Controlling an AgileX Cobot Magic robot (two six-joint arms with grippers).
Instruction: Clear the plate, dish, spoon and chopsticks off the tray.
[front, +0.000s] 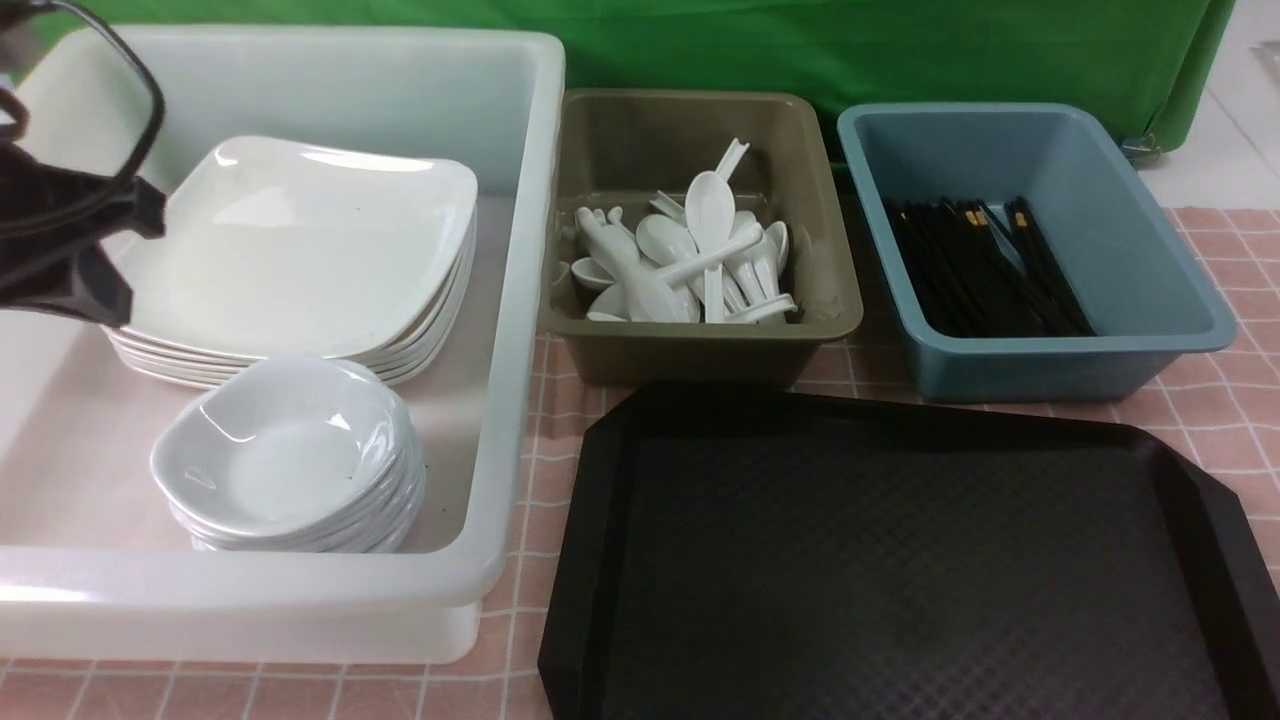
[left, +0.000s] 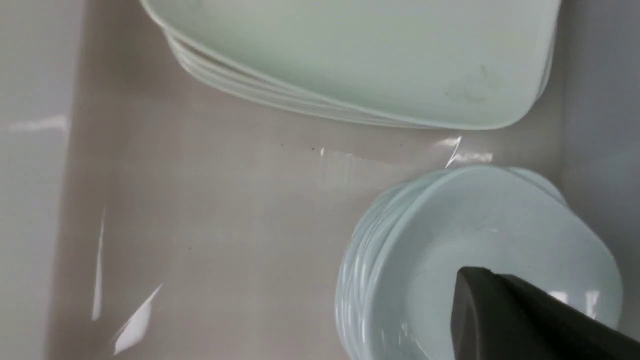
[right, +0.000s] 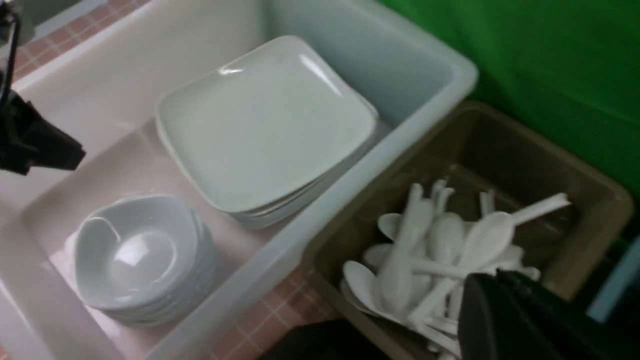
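A: Tray (front: 900, 560) near right on the bench (front: 1220, 420), black, diamond-textured, bare?

B: Yes. Plate (front: 300, 245) tops the stack in the white tub (front: 500, 330), far left; pink checked cloth, green backdrop (front: 900, 50).

A: Grippers?

B: Left gripper (front: 70, 250) pressed together above that tub; right gripper (right: 500, 315) pressed together, holding nothing visible.

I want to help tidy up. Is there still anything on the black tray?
No, the tray shows only its bare diamond-patterned floor in the front view.

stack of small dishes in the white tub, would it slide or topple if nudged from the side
The stack of small dishes looks glossy, so it would probably slide on the smooth white tub floor. It sits slightly uneven, so upper dishes may shift. Likely rigid and chip-prone.
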